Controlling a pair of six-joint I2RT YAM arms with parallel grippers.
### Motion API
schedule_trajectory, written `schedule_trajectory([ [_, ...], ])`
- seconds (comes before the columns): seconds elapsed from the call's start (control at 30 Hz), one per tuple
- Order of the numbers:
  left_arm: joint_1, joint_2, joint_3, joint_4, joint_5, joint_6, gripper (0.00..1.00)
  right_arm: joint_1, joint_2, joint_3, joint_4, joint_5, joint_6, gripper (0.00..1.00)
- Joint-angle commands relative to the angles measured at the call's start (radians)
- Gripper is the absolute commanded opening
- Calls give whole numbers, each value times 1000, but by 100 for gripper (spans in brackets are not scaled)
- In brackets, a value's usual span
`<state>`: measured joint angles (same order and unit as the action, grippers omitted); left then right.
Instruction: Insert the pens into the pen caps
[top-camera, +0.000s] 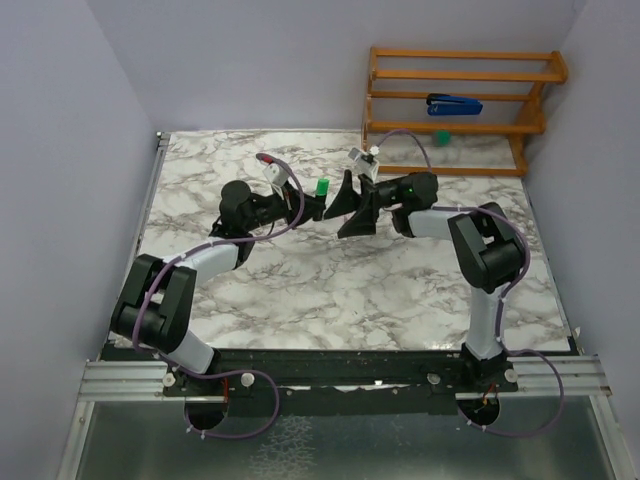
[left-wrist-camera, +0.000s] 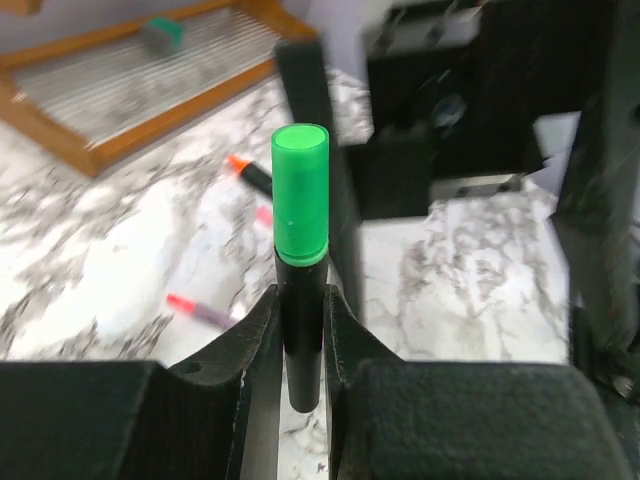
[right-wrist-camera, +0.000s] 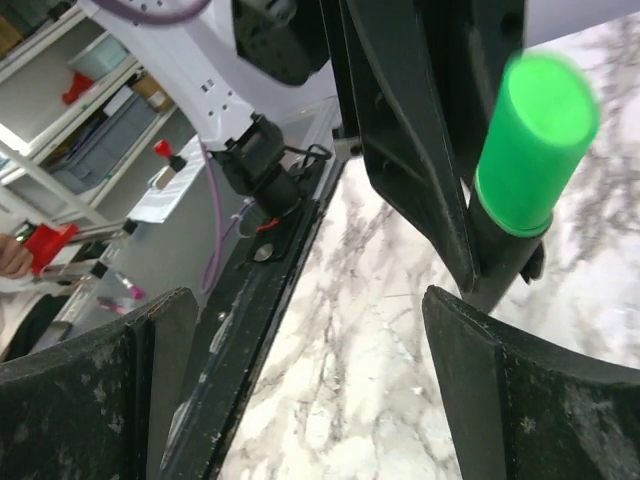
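Note:
My left gripper (top-camera: 316, 204) (left-wrist-camera: 300, 300) is shut on a black-bodied pen (left-wrist-camera: 300, 330) and holds it upright above the table. A green cap (left-wrist-camera: 300, 195) sits on the pen's top end and also shows in the top view (top-camera: 322, 187) and the right wrist view (right-wrist-camera: 535, 140). My right gripper (top-camera: 347, 208) (right-wrist-camera: 310, 310) is open and empty, its jaws wide, facing the capped pen from close by. A black pen with an orange end (left-wrist-camera: 250, 175) and a slim pink pen with a red tip (left-wrist-camera: 200, 312) lie on the marble behind. An orange cap is visible.
A wooden rack (top-camera: 520, 125) stands at the back right with a blue stapler-like object (top-camera: 455, 103) and a small green object (top-camera: 441, 136) (left-wrist-camera: 162, 33) in it. The marble tabletop (top-camera: 350, 290) ends at a black rail along the near edge.

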<state>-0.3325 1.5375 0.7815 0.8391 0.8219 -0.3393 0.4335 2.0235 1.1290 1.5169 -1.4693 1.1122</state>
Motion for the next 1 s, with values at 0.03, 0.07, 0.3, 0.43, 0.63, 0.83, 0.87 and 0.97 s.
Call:
schedule_trajectory([
  [0.03,3,10,-68,-93,-279,101,0,-135,-60,-4,226,80,-20,100],
  [0.07,2,7,-69,-132,-342,104,0,-174,-78,-33,181,140,-49,100],
  [0.3,-41,32,31,-506,-816,134,0,-283,-327,-139,-847,766,-732,100],
  [0.43,-73,107,149,-725,-990,116,0,-268,-253,91,-1371,1039,-884,100],
  [0.63,-80,227,292,-958,-1039,85,0,-260,-174,181,-1567,1227,-847,87],
  [0.83,-80,279,337,-1046,-1075,55,0,-249,-105,283,-1788,1463,-866,84],
  [0.87,-80,291,347,-1058,-1077,53,0,-249,-91,294,-1807,1478,-866,83],
  [0.97,-79,326,375,-1087,-1063,52,0,-249,-60,305,-1832,1505,-862,73],
])
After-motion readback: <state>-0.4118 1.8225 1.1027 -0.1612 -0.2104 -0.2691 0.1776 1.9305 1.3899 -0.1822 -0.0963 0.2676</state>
